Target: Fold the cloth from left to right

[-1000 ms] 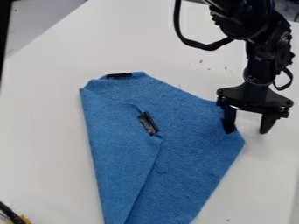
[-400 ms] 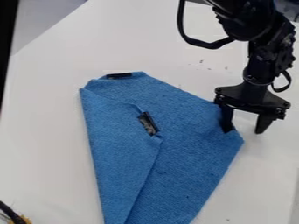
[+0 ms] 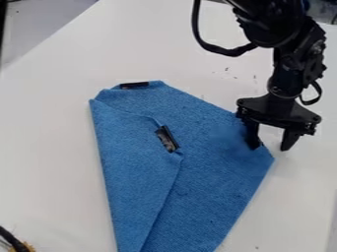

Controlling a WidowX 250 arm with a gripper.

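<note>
Though folded over along the left, blue cloth laid broad across the middle and lower part of the frame, down to the bottom edge. Position relative to black gripper: mostly left of and below it, with the right corner directly under and just beside the fingertips. Gripper at right of the frame, pointing downward, in a released state: two black fingers well parted, roughly parallel, with a wide gap between. Finger nearer the middle of the frame: over the cloth, close to its right corner, tip at the fabric; touching or merely overlapping in view, not possible to tell. Other finger: beyond the upper right edge of the cloth, over white table. Fold details: one large flap on the left, turned inward toward the right, with free edge slanting down to the bottom of the frame. Black tag on the flap's upper right edge, near the centre; second black tag at the cloth's top edge. Also listed: black arm from the top right, with looped cable on its left; at lower left corner, black cord beside yellow bristly piece.
</note>
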